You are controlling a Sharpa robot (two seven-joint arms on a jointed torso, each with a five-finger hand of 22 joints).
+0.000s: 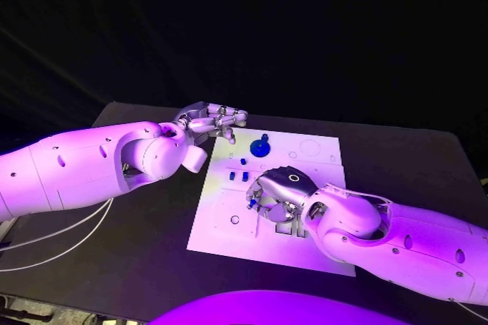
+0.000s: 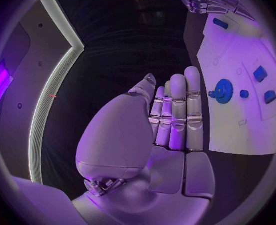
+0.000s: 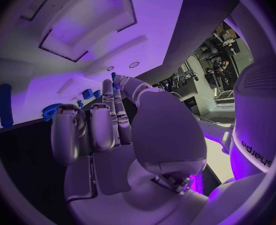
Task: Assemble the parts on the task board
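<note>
While the black table (image 1: 407, 163) carries everything, the white task board (image 1: 320, 171) lies at its middle, a flat plate with shallow rectangular recesses and small round holes.

Over the board's near half hangs the right hand (image 1: 273, 197), fingers curled downward toward the plate. In the right wrist view its fingers (image 3: 91, 127) bend inward, two of them reaching further out, one with something small and blue at its tip; whether it grips a part or merely touches one I cannot tell.

At the board's far left corner sits the left hand (image 1: 211, 120), just off the plate's edge. In the left wrist view its fingers (image 2: 178, 110) stretch straight and side by side, the palm flat, nothing in it.

On the board's far half stands a blue gear (image 1: 261, 149) with a small peg rising just beyond it. Nearer the robot, between the gear and the right hand, lie several small blue blocks (image 1: 238, 175). A long blue pin (image 3: 5, 105) lies on the board, seen from the right wrist.
</note>
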